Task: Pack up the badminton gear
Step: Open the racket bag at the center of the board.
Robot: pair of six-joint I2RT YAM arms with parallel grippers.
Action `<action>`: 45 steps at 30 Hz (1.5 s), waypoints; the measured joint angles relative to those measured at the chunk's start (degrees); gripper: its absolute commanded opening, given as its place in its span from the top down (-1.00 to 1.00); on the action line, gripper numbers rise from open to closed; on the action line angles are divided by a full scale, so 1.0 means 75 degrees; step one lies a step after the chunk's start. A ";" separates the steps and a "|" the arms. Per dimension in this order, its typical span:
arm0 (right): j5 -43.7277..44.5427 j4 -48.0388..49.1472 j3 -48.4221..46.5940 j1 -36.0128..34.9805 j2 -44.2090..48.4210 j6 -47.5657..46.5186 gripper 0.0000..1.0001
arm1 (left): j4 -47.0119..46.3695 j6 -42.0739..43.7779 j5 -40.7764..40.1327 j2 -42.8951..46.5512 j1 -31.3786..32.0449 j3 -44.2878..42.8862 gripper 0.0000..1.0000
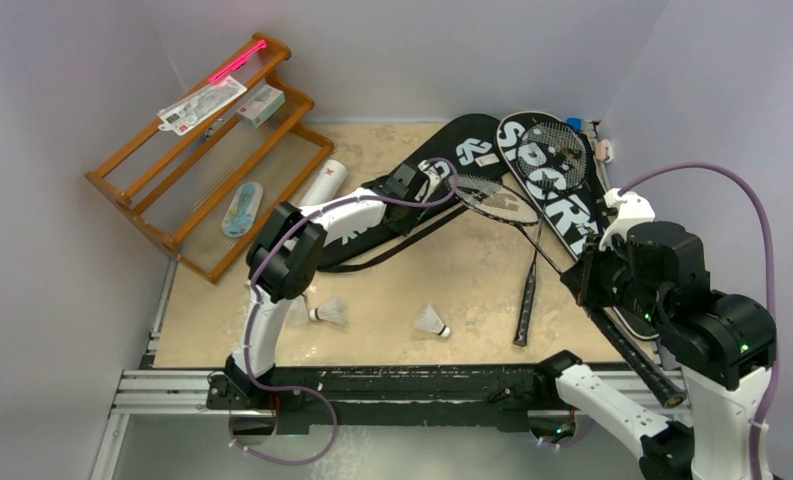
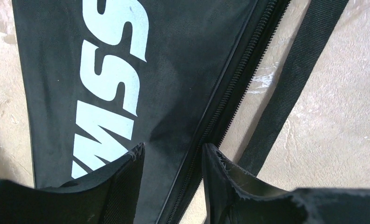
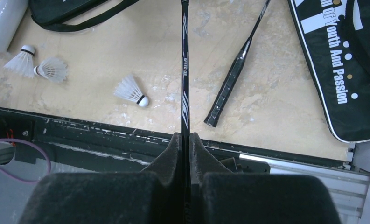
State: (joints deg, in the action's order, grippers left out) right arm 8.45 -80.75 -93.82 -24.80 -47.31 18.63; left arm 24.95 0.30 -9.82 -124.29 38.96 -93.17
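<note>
My left gripper (image 2: 173, 154) is open, its fingers standing over the zipper edge (image 2: 229, 88) of the left black bag (image 2: 103, 70) with white lettering. Nothing is held between them. That bag's strap (image 2: 295, 79) lies beside it on the table. My right gripper (image 3: 185, 140) is shut on the thin shaft of a racket (image 3: 185, 70); its head (image 1: 494, 200) is near the left bag's mouth. A second racket (image 1: 524, 300) lies with its head on the right bag (image 1: 562, 190). Three white shuttlecocks (image 3: 132, 91) (image 3: 52, 69) (image 3: 20, 59) lie near the front edge. The white tube (image 1: 322, 183) lies left of the left bag.
An orange wooden rack (image 1: 212, 150) stands at the back left with a small carton (image 1: 262, 105) and a pink-edged card (image 1: 204, 103) on it. A black metal rail (image 1: 422, 380) runs along the table's near edge. Grey walls close in on the sides.
</note>
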 measured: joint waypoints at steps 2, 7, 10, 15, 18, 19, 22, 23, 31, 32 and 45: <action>-0.0006 0.0003 0.0000 0.0000 0.0000 0.0006 1.00 | 0.0009 0.0000 -0.0111 -0.0015 0.0003 -0.0044 0.19; -0.0047 0.0003 0.0000 0.0000 0.0000 0.0026 1.00 | -0.0023 -0.0006 -0.0609 -0.0076 0.0026 -0.0070 0.46; -0.0064 0.0000 0.0000 0.0000 0.0009 0.0029 1.00 | -0.0111 0.0047 -0.1317 -0.0160 0.0085 -0.0070 0.64; -0.0064 -0.0061 0.0000 0.0000 0.0012 0.0058 1.00 | -0.0338 0.0128 -0.2270 -0.0274 0.0242 -0.0070 0.76; -0.0064 -0.0064 0.0000 0.0000 0.0012 0.0061 1.00 | -0.0653 0.0149 -0.2675 -0.0274 0.0315 -0.0070 0.78; -0.0064 -0.0061 0.0000 0.0000 0.0015 0.0064 1.00 | -0.0758 0.0181 -0.2777 -0.0274 0.0312 -0.0070 0.76; -0.0064 -0.0061 0.0000 0.0000 0.0015 0.0087 1.00 | -0.1067 0.0318 -0.3077 -0.0274 0.0309 -0.0070 0.57; -0.0064 -0.0061 0.0000 0.0000 0.0017 0.0096 1.00 | -0.1160 0.0367 -0.3153 -0.0274 0.0309 -0.0070 0.51; -0.0061 -0.0064 0.0000 0.0000 0.0032 0.0119 1.00 | -0.1189 0.0539 -0.2521 -0.0274 0.0306 -0.0102 0.12; -0.0061 -0.0064 0.0000 0.0000 0.0032 0.0119 1.00 | -0.1148 0.0539 -0.2323 -0.0274 0.0306 -0.0102 0.11; -0.0044 -0.0099 0.0000 0.0000 0.0128 0.0157 1.00 | -0.0743 0.0539 -0.1454 -0.0478 0.0309 -0.0408 0.23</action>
State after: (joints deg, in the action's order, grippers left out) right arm 8.12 -81.49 -93.82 -24.80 -46.35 19.81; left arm 19.38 4.34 -20.73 -127.87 41.28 -96.23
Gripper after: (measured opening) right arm 0.024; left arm 0.406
